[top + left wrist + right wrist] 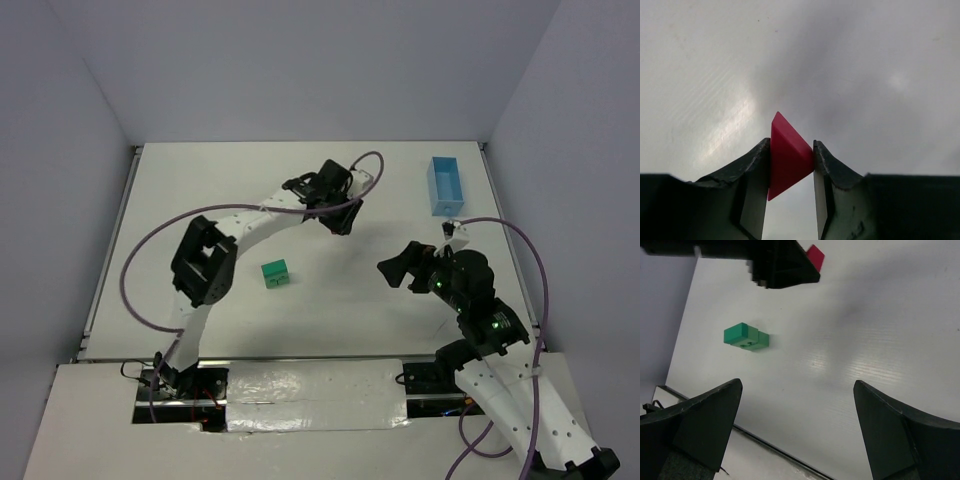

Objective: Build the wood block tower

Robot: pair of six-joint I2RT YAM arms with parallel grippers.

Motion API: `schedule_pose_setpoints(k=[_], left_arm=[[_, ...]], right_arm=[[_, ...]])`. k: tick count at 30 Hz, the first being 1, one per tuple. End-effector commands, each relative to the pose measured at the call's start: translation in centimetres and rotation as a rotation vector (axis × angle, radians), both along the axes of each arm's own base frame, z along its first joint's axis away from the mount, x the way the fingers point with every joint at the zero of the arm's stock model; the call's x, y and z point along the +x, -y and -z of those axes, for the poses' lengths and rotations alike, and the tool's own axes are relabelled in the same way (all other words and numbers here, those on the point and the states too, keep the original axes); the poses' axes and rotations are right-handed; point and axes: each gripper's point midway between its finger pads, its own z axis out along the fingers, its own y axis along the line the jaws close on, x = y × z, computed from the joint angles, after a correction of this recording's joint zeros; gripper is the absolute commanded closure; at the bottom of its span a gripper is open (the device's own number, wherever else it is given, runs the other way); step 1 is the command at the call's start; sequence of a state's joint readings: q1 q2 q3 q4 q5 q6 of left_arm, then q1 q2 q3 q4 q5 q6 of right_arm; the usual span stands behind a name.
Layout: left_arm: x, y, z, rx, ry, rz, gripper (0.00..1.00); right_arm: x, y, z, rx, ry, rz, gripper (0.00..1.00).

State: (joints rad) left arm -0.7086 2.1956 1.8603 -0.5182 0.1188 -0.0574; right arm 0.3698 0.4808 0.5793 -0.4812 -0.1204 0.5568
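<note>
A red triangular block (pixel 788 159) sits between the fingers of my left gripper (pixel 791 146), which is shut on it, both pads touching its sides. From above, that gripper (pixel 340 214) points down at the table's middle rear and hides the block. The right wrist view shows a red corner (pixel 815 256) poking out beside the left gripper (pixel 777 262). Green blocks (pixel 275 273) stand joined as a small cluster on the table, in front and left of the left gripper, also in the right wrist view (pixel 746 337). My right gripper (pixel 396 267) hangs wide open (pixel 797 386) to their right, holding nothing.
A light blue plastic box (pixel 446 185) stands at the back right of the table. A purple cable (pixel 365 165) loops over the left arm; another (pixel 530 260) arcs beside the right arm. Grey walls close the table on three sides.
</note>
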Motion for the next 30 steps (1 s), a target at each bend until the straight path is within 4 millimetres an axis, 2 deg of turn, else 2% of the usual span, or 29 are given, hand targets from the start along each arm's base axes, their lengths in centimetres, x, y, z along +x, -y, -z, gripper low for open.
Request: schedule_pose_setpoints(k=[1, 2, 3, 4, 5, 6, 7, 8, 9, 11, 13, 15, 17, 18, 19, 20, 24, 30], left_arm=[[-1.0, 0.4, -12.3, -0.302, 0.071, -0.218, 1.0], [-1.4, 0.1, -13.3, -0.357, 0.043, -0.299, 1.0], [-2.9, -1.0, -14.9, -0.399, 0.037, -0.338, 1.0], [-3.5, -1.5, -15.9, -0.441, 0.033, -0.381, 1.0], [-4.2, -1.7, -16.7, -0.506, 0.0, -0.454, 1.0], [-4.8, -1.7, -18.4, -0.58, 0.004, -0.475, 1.0], [-6.5, -2.7, -19.4, -0.625, 0.009, -0.517, 1.0], [-7.4, -2.8, -20.1, -0.689, -0.021, -0.575, 1.0], [-8.9, -3.2, -21.7, -0.764, 0.01, -0.597, 1.0], [-10.3, -3.5, -22.9, -0.858, -0.031, -0.672, 1.0], [-12.1, -3.7, -24.2, -0.961, -0.059, -0.713, 1.0], [-13.4, -3.9, -24.7, -1.015, -0.073, -0.775, 1.0], [-14.0, -4.2, -24.7, -1.039, -0.073, -0.824, 1.0], [-14.4, -4.4, -25.0, -1.058, -0.062, -0.841, 1.0], [-14.6, -4.5, -25.2, -1.084, -0.077, -0.865, 1.0], [-15.1, -4.5, -25.3, -1.096, -0.081, -0.864, 1.0], [-15.0, -5.1, -25.5, -1.122, -0.07, -0.922, 1.0], [-15.2, -4.6, -25.6, -1.129, -0.095, -0.912, 1.0]], right_arm=[[0.1, -1.2, -2.5, 0.079, 0.09, -0.05, 0.0], [-0.3, -1.8, -2.6, 0.107, 0.091, -0.087, 0.0], [-0.2, -2.3, -3.5, 0.134, 0.134, -0.111, 0.0], [-0.4, -2.7, -4.1, 0.155, 0.162, -0.131, 0.0], [-0.4, -3.1, -3.6, 0.168, 0.172, -0.153, 0.0], [-0.4, -3.7, -4.9, 0.217, 0.229, -0.184, 0.0], [-0.3, -3.9, -5.3, 0.242, 0.253, -0.183, 0.0], [-0.1, -4.1, -4.5, 0.261, 0.254, -0.183, 0.01], [0.3, -4.1, -5.8, 0.3, 0.304, -0.165, 0.01], [0.8, -4.4, -5.7, 0.318, 0.321, -0.155, 0.02], [0.7, -5.4, -7.2, 0.345, 0.375, -0.179, 0.04], [0.0, -6.8, -9.7, 0.373, 0.44, -0.213, 0.06], [-0.2, -7.7, -11.2, 0.367, 0.462, -0.212, 0.06], [0.6, -8.0, -10.8, 0.321, 0.456, -0.18, 0.06], [-0.1, -9.0, -12.1, 0.332, 0.464, -0.2, 0.06], [0.1, -9.6, -11.9, 0.315, 0.455, -0.196, 0.07], [0.1, -10.1, -12.7, 0.3, 0.477, -0.148, 0.09], [0.7, -10.9, -12.5, 0.242, 0.491, -0.13, 0.15]])
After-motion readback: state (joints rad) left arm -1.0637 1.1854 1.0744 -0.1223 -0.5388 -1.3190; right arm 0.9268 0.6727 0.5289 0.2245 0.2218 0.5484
